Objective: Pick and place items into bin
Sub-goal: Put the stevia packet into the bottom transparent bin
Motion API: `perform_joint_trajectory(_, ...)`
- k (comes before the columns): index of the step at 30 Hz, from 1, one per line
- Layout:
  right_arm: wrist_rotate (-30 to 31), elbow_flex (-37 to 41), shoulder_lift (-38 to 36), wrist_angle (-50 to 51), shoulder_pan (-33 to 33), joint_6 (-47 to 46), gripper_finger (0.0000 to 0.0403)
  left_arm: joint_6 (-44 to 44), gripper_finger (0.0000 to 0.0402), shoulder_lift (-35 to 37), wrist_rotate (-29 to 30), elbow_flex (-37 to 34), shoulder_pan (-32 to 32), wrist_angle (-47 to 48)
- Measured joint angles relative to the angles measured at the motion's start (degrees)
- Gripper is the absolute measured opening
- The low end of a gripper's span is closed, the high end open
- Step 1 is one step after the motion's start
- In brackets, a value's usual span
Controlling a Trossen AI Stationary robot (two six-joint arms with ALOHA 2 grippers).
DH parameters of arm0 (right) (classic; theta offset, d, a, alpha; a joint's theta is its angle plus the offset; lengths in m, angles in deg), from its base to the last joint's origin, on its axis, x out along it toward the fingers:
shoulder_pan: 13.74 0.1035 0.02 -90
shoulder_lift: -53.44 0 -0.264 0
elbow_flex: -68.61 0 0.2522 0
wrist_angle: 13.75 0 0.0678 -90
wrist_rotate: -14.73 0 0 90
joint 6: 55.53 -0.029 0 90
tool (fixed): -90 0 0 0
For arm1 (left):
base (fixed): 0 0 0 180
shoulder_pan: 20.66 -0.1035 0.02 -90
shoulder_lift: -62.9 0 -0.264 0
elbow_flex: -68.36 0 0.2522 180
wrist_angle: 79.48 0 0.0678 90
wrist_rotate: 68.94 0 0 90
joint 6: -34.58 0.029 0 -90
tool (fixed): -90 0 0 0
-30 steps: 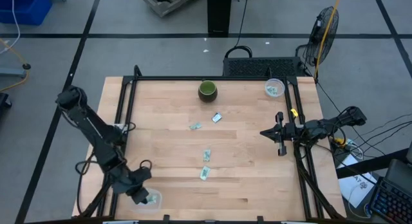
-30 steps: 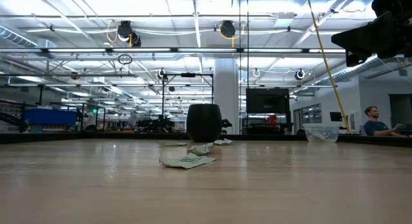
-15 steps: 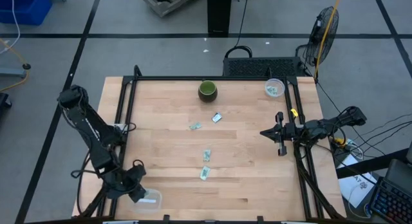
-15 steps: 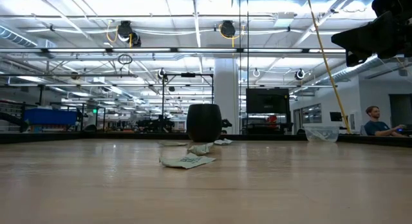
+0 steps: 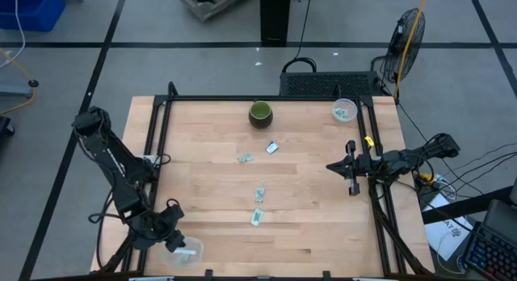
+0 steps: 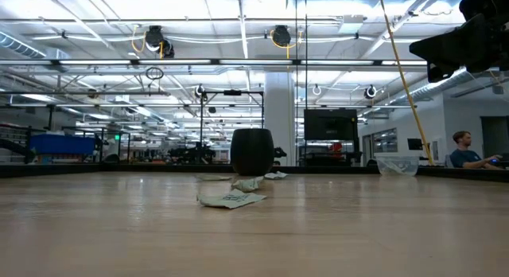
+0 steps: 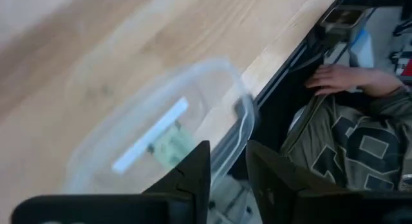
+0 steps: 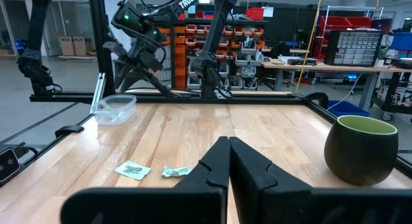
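Observation:
Several small pale green-and-white packets lie flat mid-table: [image 5: 245, 158], [image 5: 272, 148], [image 5: 259, 195], [image 5: 258, 218]; the nearest packet in the low view [image 6: 231, 199]. My left gripper [image 5: 171, 237] [image 7: 228, 169] is open at the table's near left corner, just left of a clear plastic bin [image 5: 188, 250] [image 7: 161, 130] that holds packets. My right gripper [image 5: 349, 168] [image 8: 229, 161] is shut, level above the table's right side, pointing at the packets.
A dark green bowl [image 5: 260, 113] [image 8: 367, 150] stands near the far edge. A second clear bin [image 5: 344, 111] with packets sits at the far right corner. Black frame rails [image 5: 153, 152] run along the table's sides. A person's hand [image 7: 335, 76] shows beyond the near edge.
My left gripper has drawn back from over the near-left clear bin slightly toward the table's far side, so a little more of the bin now shows. The right arm and the packets on the table have stayed put.

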Motion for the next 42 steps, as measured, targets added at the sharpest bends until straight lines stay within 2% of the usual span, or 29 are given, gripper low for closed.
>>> perform_joint_trajectory(6, 0.0, 0.0, 0.0, 0.0, 0.02, 0.0, 0.0, 8.85, 0.0132, 0.0, 9.16, 0.0, -1.79, -0.02)
perform_joint_trajectory(11, 0.0, 0.0, 0.0, 0.0, 0.02, 0.0, 0.0, 23.89, 0.0136, 0.0, 23.6, 0.0, -6.69, -0.21)
perform_joint_trajectory(15, 0.0, 0.0, 0.0, 0.02, 0.0, 0.0, 0.0, 39.18, 0.0136, -1.9, 30.1, 0.0, -12.36, -5.83)
perform_joint_trajectory(18, 0.0, 0.0, 0.0, 0.0, -0.01, 0.0, 0.0, 48.81, 0.0136, -4.4, 28.64, 0.0, -18.9, -11.98)
perform_joint_trajectory(22, 0.0, 0.0, 0.0, 0.0, 0.0, 0.0, 0.0, 56.88, 0.0136, -9.23, 24.75, -0.02, -27.86, -19.54)
perform_joint_trajectory(26, 0.0, 0.0, 0.0, 0.01, 0.01, -0.01, 0.0, 67.11, 0.0136, -15.07, 17.42, -0.02, -34.3, -29.41)
perform_joint_trajectory(29, 0.0, 0.0, 0.0, 0.02, -0.01, 0.0, 0.0, 76.39, 0.0136, -21.13, 13.06, -0.02, -35.5, -38.62)
perform_joint_trajectory(32, 0.0, 0.0, 0.0, 0.0, 0.0, -0.01, 0.0, 82.91, 0.0136, -26.53, 12.52, 0.02, -35.42, -43.75)
perform_joint_trajectory(36, 0.0, 0.0, 0.0, 0.0, 0.0, -0.02, 0.0, 85.22, 0.0136, -32.08, 11.16, 1.84, -35.95, -43.37)
perform_joint_trajectory(42, 0.0, 0.0, 0.0, 0.0, 0.01, -0.01, 0.0, 86.96, 0.0136, -37.76, 8.18, 8.55, -37.16, -41.98)
